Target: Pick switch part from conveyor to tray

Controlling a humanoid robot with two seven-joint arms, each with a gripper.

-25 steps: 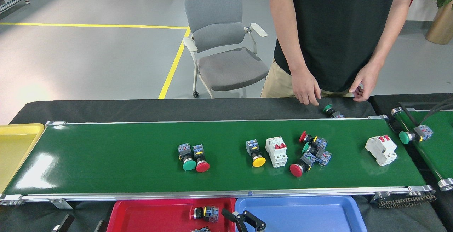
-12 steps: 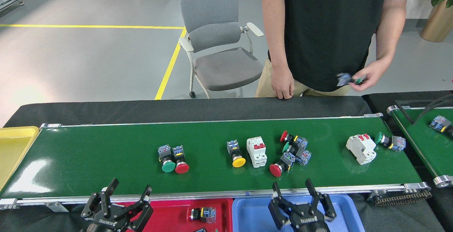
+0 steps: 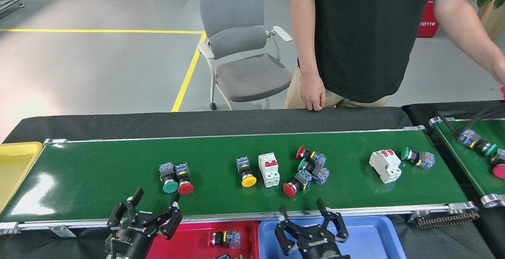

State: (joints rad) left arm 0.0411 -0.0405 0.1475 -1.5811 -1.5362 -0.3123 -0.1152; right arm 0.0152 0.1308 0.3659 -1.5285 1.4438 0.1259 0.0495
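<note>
Everything on the conveyor has slid left since a moment ago, and both my arms have pushed further in. Left gripper and right gripper hover spread and empty at the near rail. I count seven push-button switches on the belt and two white breakers; the yellow-capped switch points its cap toward me, long axis across the belt.

It was a factory-style workshop or test lab: a green conveyor ran just beyond the end effectors, with a grey floor marked by yellow lines farther off.
</note>
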